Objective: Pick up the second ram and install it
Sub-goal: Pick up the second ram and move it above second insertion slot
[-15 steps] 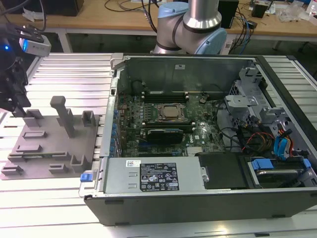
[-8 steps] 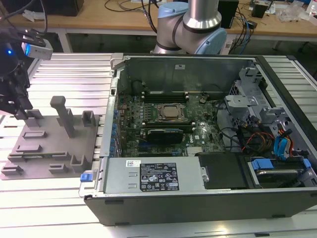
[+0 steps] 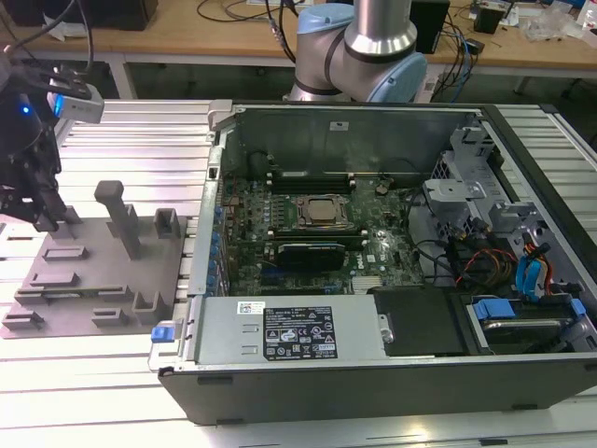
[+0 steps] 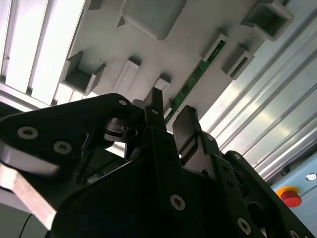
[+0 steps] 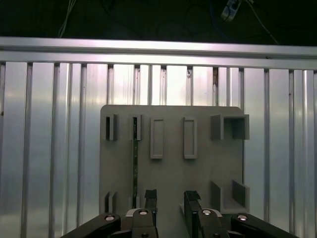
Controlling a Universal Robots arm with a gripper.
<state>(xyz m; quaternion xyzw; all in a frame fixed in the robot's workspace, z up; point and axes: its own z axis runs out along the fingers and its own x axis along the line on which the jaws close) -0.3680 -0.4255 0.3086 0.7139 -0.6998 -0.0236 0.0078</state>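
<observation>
The hand (image 5: 172, 196) is spread, its two fingers (image 5: 150, 201) apart with nothing between them, so it holds nothing. It hangs well above the grey holder plate (image 5: 208, 173), which lies on the slatted aluminium tabletop (image 5: 49, 124). The second ram (image 5: 134, 166) stands on its long edge in a pair of narrow slots of the holder plate. It is well below the fingers, and in the first wrist view it is outside the gap between them.

I judge the task to be at its very start. The ram is not yet gripped, lifted from the holder plate, carried or seated.

The first wrist view looks squarely onto the holder plate and shows how the ram sits among the plate's slots and pockets. The second wrist view looks slantwise along the fingers and shows the ram (image 4: 199, 74) as a green strip running toward the fingertips. There its near end seems to line up with the gap, so I cannot tell whether the hand is centred on it.

The exterior view puts the hand (image 3: 42, 219) at the holder plate's edge on the exterior view's left. An open computer case (image 3: 373, 131) lies to the exterior view's right of the holder plate, well apart from the hand, with its processor socket (image 3: 322, 212) uncovered. I cannot tell whether the memory slots beside that socket are filled.
</observation>
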